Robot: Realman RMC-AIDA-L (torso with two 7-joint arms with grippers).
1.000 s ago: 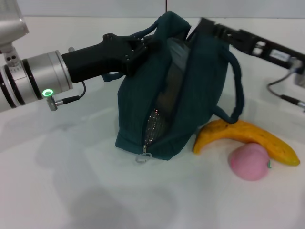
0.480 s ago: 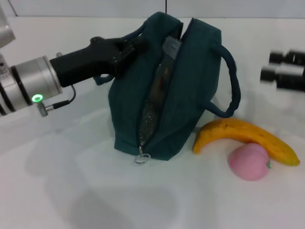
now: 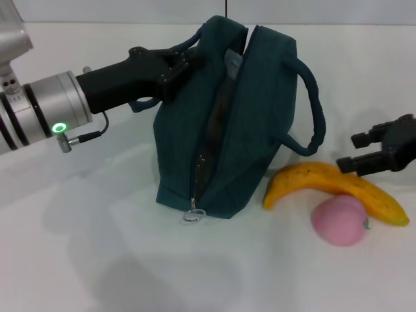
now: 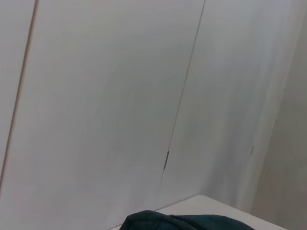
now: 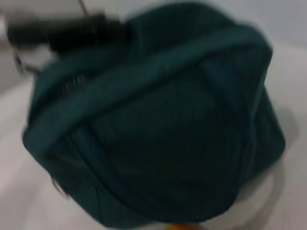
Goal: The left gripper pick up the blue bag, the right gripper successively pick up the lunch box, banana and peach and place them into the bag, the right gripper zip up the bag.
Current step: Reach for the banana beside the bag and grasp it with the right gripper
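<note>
Our left gripper (image 3: 185, 62) clenches the soft blue bag (image 3: 227, 123) upright at its far-left rim, while our open right gripper (image 3: 364, 151) hovers over the banana (image 3: 312, 179), which looks firm, curved, best pinched mid-length.

Head view high and forward-down; right wrist view close on the blue bag (image 3: 227, 130), left mostly on the white wall.
</note>
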